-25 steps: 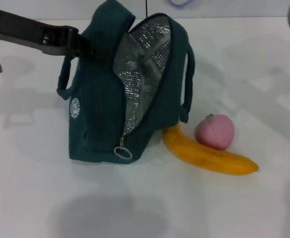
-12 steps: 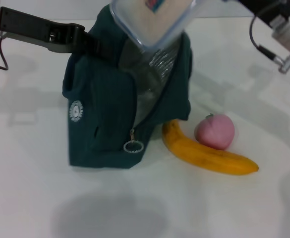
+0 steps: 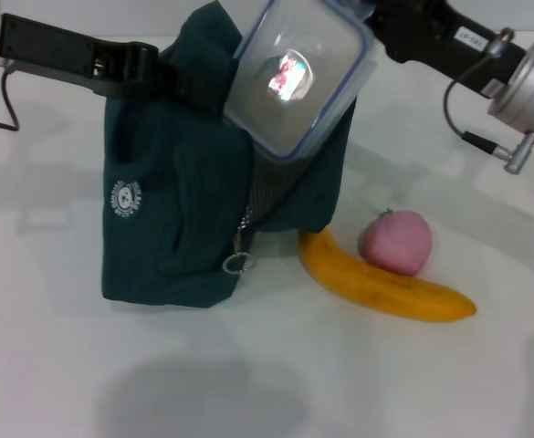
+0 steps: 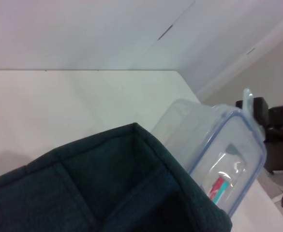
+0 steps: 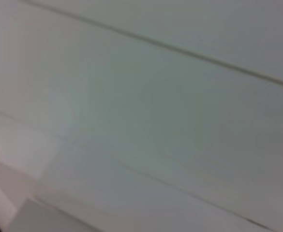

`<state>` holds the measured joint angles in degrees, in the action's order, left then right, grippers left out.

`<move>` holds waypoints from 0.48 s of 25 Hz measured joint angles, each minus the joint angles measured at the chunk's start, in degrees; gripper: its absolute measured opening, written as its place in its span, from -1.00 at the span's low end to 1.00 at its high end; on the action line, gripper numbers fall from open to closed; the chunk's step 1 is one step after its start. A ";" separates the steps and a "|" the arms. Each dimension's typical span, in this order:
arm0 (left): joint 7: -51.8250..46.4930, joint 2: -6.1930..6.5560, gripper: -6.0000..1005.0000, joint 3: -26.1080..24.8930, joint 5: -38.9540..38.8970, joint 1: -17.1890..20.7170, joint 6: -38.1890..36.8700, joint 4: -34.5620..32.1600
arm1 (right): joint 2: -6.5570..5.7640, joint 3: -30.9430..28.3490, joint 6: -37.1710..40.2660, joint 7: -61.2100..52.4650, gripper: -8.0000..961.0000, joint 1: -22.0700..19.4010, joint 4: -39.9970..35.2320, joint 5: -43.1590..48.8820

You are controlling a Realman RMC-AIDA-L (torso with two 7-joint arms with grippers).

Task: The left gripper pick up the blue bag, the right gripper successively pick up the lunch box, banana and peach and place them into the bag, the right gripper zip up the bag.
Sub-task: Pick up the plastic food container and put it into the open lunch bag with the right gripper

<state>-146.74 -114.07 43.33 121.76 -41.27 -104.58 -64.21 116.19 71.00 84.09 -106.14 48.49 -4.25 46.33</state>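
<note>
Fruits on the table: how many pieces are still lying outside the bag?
2. The banana lies on the white table beside the blue bag; the peach sits just behind it, touching it. Anything inside the bag is hidden.

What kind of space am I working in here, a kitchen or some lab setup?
Likely a lab or test bench, not a kitchen: a plain white table, bare pale walls behind, and only staged props out, namely the blue bag, lunch box, banana and peach.
</note>
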 joint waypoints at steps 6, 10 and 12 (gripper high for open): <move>-0.13 -0.45 -0.90 0.20 -0.22 -0.61 -0.24 1.02 | 0.00 4.97 -4.25 -0.37 -0.75 1.71 -2.35 -0.34; -0.02 -0.17 -0.90 0.24 -1.65 -0.69 -0.33 3.24 | 0.00 10.91 -8.60 -1.73 -0.75 2.50 -6.04 -0.41; -0.02 0.04 -0.90 0.25 -2.14 -0.43 -0.34 3.69 | 0.00 14.76 -11.28 -2.49 -0.75 1.97 -9.34 -1.24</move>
<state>-146.76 -114.03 43.58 119.62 -41.69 -104.92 -60.52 116.19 85.76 72.81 -108.63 50.46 -13.59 45.09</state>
